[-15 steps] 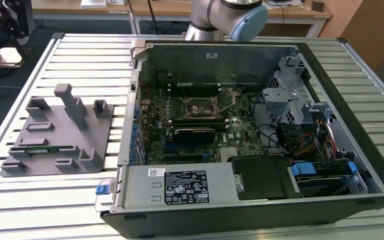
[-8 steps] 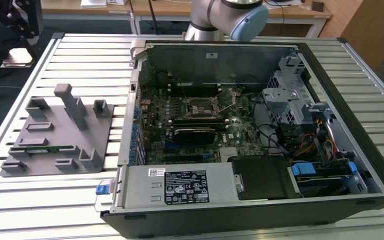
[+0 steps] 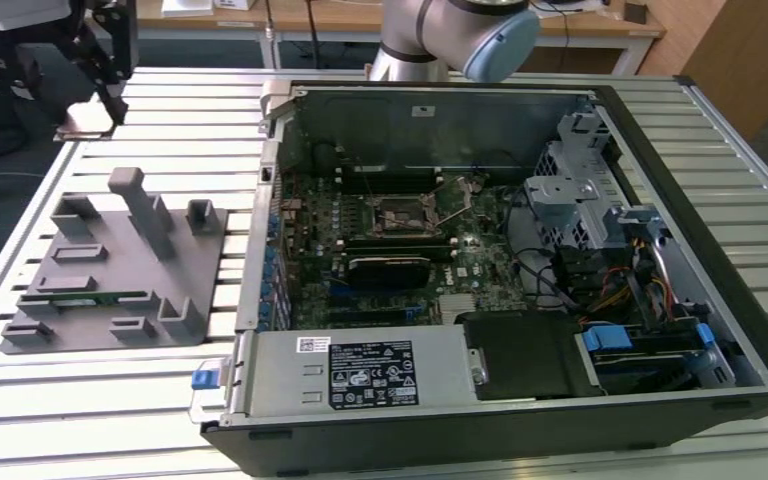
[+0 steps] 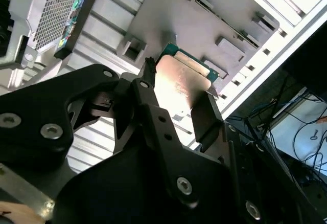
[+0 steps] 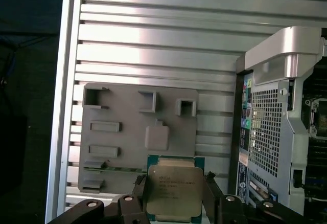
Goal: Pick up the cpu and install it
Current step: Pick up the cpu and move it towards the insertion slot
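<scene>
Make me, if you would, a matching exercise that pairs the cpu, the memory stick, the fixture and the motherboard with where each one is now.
Things:
1. cpu
2. memory stick
3. fixture
4. motherboard

Places:
A. inside the open case
B. on the slatted table, at the exterior view's left of the case
C. gripped in the pincer
D. lying on the fixture

Pairs: 1-C, 2-D, 3-B, 4-A

Fixture plate (image 3: 117, 270) lies on table (image 3: 77, 420) beside computer case (image 3: 491, 440)
</scene>
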Controlling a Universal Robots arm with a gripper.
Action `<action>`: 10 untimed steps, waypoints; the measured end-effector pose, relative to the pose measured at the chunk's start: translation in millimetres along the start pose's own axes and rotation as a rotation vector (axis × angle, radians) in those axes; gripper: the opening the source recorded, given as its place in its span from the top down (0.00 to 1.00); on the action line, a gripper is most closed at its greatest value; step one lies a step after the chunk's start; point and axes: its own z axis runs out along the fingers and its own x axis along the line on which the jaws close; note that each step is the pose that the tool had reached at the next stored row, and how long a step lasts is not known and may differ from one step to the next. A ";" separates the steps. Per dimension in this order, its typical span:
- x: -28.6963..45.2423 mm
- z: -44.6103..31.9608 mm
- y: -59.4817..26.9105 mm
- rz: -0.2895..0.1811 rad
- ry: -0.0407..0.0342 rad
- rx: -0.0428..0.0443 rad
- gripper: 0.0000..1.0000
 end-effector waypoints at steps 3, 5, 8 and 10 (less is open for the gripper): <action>-13.3 1.4 -0.5 0.000 -0.0003 -0.0001 0.47; -15.2 1.7 -0.6 0.000 -0.0004 0.0000 0.47; -16.0 1.7 -0.6 0.000 -0.0007 -0.0001 0.47; -20.9 1.8 -1.0 0.000 -0.0016 0.0001 0.47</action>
